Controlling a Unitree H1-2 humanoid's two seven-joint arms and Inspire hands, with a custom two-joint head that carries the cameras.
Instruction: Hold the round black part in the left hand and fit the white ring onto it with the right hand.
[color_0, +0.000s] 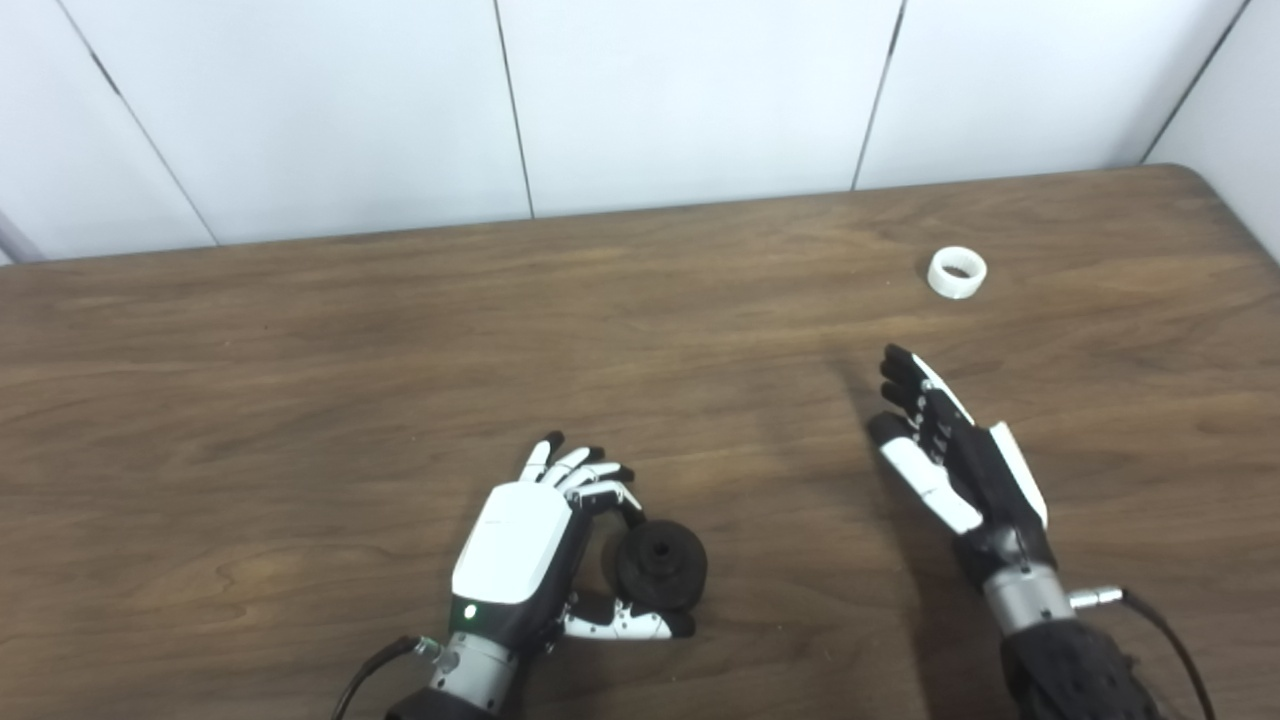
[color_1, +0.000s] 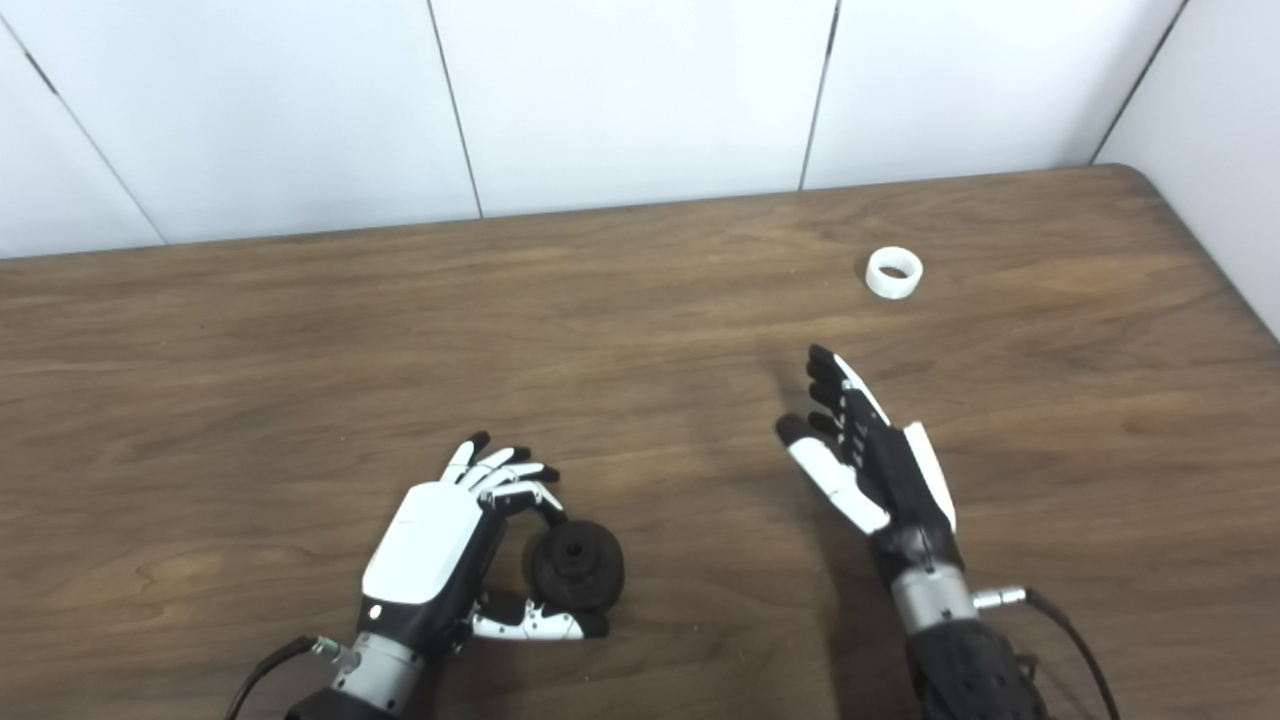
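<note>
The round black part (color_0: 661, 566) sits low at the table's near middle, its hub hole facing up and toward me. My left hand (color_0: 530, 545) curls around it from the left: one finger presses its upper edge and the thumb (color_0: 630, 625) lies under its lower edge, while the other fingers fan out above. The white ring (color_0: 957, 272) lies flat on the table at the far right. My right hand (color_0: 945, 455) hovers open with fingers straight, pointing at the ring but well short of it, with nothing in it.
The brown wooden table (color_0: 300, 400) runs back to a white panelled wall (color_0: 680, 100). Its right edge and rounded far corner (color_0: 1215, 190) lie just beyond the ring. Cables trail from both wrists at the bottom edge.
</note>
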